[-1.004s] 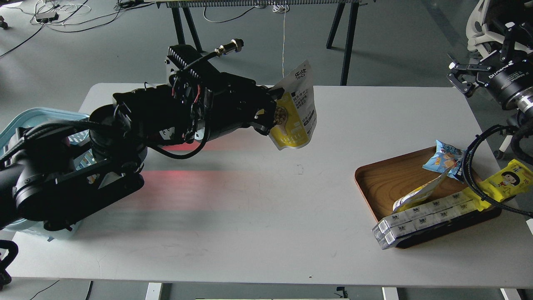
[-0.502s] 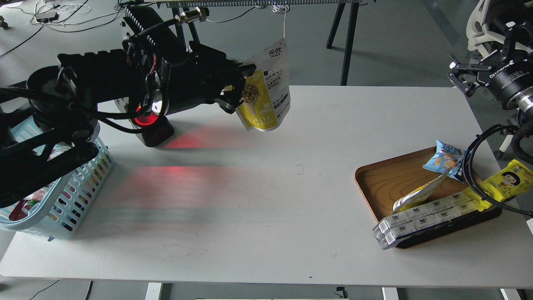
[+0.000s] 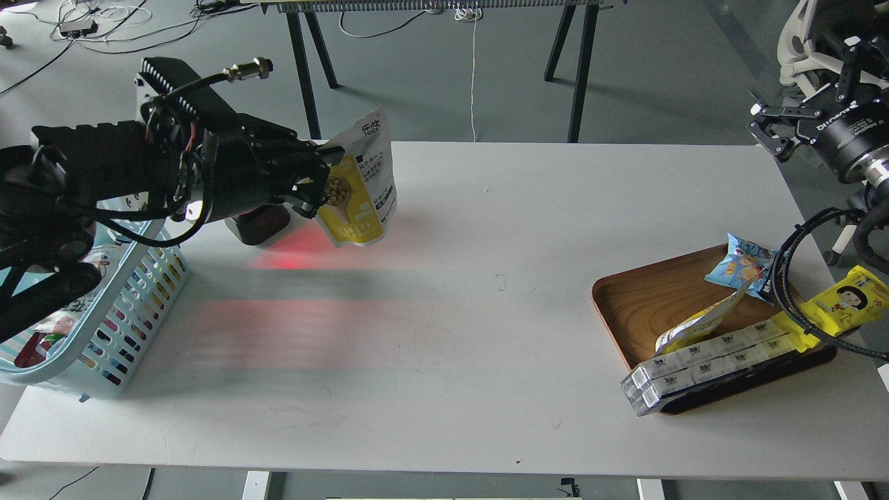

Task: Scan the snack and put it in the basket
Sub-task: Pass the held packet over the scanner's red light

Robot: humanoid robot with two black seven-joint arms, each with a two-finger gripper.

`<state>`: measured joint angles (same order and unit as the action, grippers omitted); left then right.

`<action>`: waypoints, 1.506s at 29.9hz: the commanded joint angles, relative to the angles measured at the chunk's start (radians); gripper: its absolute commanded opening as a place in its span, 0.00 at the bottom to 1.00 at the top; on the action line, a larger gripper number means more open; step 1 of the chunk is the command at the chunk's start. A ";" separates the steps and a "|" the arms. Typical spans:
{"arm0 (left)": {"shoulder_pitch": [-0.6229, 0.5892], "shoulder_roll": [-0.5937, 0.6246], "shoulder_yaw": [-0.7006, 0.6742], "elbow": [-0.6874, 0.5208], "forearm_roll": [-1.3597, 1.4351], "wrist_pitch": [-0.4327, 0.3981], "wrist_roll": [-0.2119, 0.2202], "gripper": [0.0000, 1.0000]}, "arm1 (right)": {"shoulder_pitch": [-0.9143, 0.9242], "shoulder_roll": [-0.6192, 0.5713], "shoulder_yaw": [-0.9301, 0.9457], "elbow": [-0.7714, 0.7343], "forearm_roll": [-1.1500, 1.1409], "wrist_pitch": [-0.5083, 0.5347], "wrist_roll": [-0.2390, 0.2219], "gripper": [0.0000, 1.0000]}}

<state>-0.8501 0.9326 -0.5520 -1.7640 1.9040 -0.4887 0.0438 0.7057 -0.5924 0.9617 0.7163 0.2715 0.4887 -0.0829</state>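
Left claw (image 3: 321, 186): clamped on the snack (image 3: 360, 182), gripping its left edge. Snack: yellow-and-white pouch, nut picture and black print facing the camera, held clear above the tabletop (image 3: 444, 298), tilted with its white top upward and to the right. Directly below and left of the pouch: black scanner (image 3: 258, 223), partly hidden by the arm, with a red glow on the tabletop beside it. Further left: basket (image 3: 104, 326), light blue, slotted sides, at the tabletop's left edge, some packets inside, the arm passing over it. Right side of the tabletop, well apart: wooden tray (image 3: 660, 298) holding a blue packet (image 3: 740, 264), a yellow wrapper with a cartoon face (image 3: 844, 300) and a row of white boxes (image 3: 708, 361). Right claw (image 3: 767, 135): raised off the tabletop's far right corner, fingers apart, holding nothing.
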 commanded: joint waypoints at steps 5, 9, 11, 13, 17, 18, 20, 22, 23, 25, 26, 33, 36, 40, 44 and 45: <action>0.052 0.046 0.000 0.000 -0.014 0.000 0.005 0.00 | 0.000 0.000 -0.001 0.000 0.000 0.000 0.000 0.98; 0.063 0.048 -0.002 0.000 -0.016 0.000 0.004 0.00 | 0.000 0.000 -0.001 0.000 0.000 0.000 0.000 0.98; 0.063 0.048 -0.002 0.001 -0.016 0.000 0.002 0.00 | 0.000 0.000 -0.001 0.000 0.000 0.000 0.000 0.98; 0.063 0.048 -0.002 0.001 -0.016 0.000 0.002 0.00 | 0.000 0.002 -0.001 0.000 0.000 0.000 0.000 0.98; 0.063 0.048 -0.002 0.000 -0.016 0.000 0.002 0.00 | 0.001 0.000 -0.001 0.000 0.000 0.000 0.000 0.98; 0.063 0.048 -0.002 0.000 -0.016 0.000 0.002 0.00 | 0.002 0.000 -0.001 0.000 0.000 0.000 0.000 0.98; 0.063 0.048 0.000 0.000 -0.016 0.000 0.002 0.00 | 0.002 0.000 -0.001 0.000 0.000 0.000 0.000 0.98; 0.063 0.048 0.000 0.000 -0.016 0.000 0.005 0.00 | 0.002 0.000 -0.001 0.000 0.000 0.000 0.000 0.98; 0.063 0.048 0.001 0.000 -0.016 0.000 0.007 0.00 | 0.002 0.000 -0.001 0.000 0.000 0.000 0.000 0.98; 0.063 0.048 0.001 0.000 -0.016 0.000 0.007 0.00 | 0.000 0.000 -0.001 0.000 0.000 0.000 0.000 0.98; 0.063 0.048 0.001 0.000 -0.016 0.000 0.007 0.00 | 0.000 0.000 -0.003 0.000 0.000 0.000 0.000 0.98; 0.063 0.052 -0.011 0.000 -0.016 0.000 0.004 0.00 | 0.002 0.000 -0.001 0.000 0.000 0.000 0.000 0.98; 0.059 0.098 -0.034 0.000 -0.019 0.000 -0.012 0.00 | 0.000 0.000 -0.001 0.000 0.000 0.000 0.000 0.98; 0.052 0.190 -0.133 0.000 -0.088 0.000 -0.050 0.00 | 0.002 0.000 -0.001 0.000 -0.002 0.000 0.000 0.98; 0.051 0.311 -0.252 0.000 -0.123 0.000 -0.146 0.00 | 0.002 0.002 -0.003 0.000 -0.002 0.000 0.000 0.98; 0.051 0.337 -0.269 0.000 -0.123 0.000 -0.180 0.00 | 0.005 0.002 -0.003 0.000 -0.002 0.000 0.002 0.98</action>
<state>-0.7981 1.1850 -0.7529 -1.7642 1.7960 -0.4887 -0.0489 0.7066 -0.5921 0.9603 0.7164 0.2699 0.4887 -0.0828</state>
